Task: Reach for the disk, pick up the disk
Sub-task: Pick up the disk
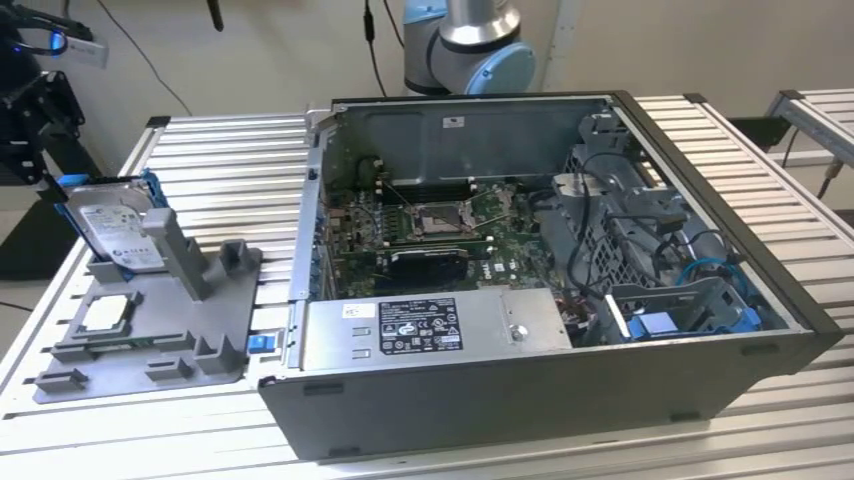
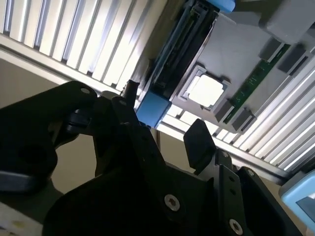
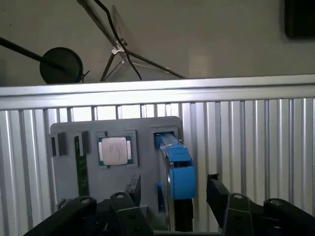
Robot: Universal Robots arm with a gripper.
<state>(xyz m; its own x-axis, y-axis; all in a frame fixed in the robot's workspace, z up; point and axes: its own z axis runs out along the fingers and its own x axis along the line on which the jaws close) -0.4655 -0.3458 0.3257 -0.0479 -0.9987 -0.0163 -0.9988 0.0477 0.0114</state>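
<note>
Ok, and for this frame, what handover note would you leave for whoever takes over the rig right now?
Gripper: open, holding nothing. In both wrist views its fingers stand apart with the disk lined up in the gap; no contact shows.
Disk: standing on edge in a slot of the grey holder tray, at the exterior view's left, outside the open computer case. A processor chip lies flat in the same tray.
Done: gripper lined up with the disk.
Left: the disk is not yet gripped or lifted.
</note>
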